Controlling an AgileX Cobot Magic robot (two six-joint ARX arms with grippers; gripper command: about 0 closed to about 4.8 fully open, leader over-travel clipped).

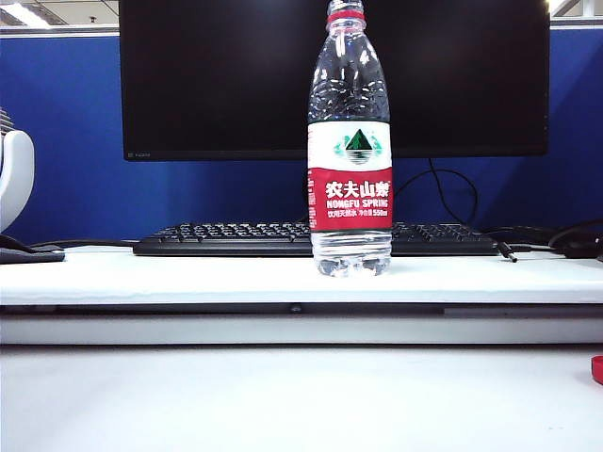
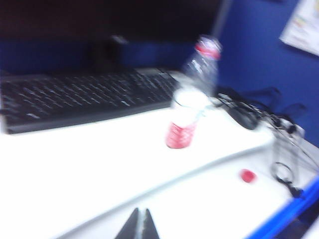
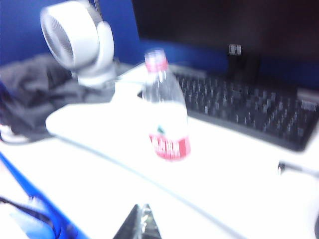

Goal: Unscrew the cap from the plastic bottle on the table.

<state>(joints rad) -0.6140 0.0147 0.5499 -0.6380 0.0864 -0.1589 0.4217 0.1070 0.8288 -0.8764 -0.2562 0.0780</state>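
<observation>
Cap (image 2: pixel 247 175) lies apart from closed left gripper (image 2: pixel 139 225).

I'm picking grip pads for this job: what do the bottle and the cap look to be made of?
Bottle: clear, glossy, thin plastic by its see-through ribbed wall; glossy printed label. Cap: apparently opaque red plastic, lying on the table; too blurred to judge finish.

The plastic bottle (image 1: pixel 350 151) stands upright on the table (image 1: pixel 188 275), in front of the keyboard (image 1: pixel 226 239); the monitor (image 1: pixel 236 75) stands behind the keyboard; the cap (image 1: pixel 597 369) lies apart, nearer, far right.
</observation>
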